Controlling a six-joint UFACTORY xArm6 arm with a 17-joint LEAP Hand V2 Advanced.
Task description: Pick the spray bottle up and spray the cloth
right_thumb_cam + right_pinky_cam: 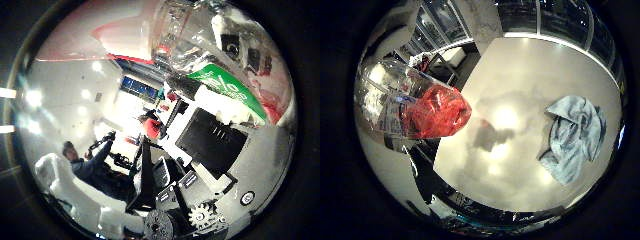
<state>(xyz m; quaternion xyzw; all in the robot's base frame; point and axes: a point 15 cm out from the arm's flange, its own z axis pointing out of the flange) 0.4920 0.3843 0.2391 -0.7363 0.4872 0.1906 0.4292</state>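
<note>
The table [520, 100] is the biggest thing in sight: a pale, glossy top that fills most of the little finger side view, with bright light patches and a dark shadow near its middle. The palm looks down on it from well above.

The hand [210, 150] comes next. In the thumb side view its white and black parts crowd one side, with a flat black plate, white blocks and small gears beside them. The parts lie tight against the bottle, so the fingers appear curled round it, holding it up off the table.

The spray bottle [420, 107] sits very close to the palm. It has a clear plastic body with a printed label and a red end that points in over the table top. In the thumb side view the clear body fills the area beside the fingers, with a green label strip across it. The bottle touches nothing on the table.

The cloth [575, 137] is the smallest piece, a light blue rag lying crumpled on the table, well apart from the bottle.
</note>
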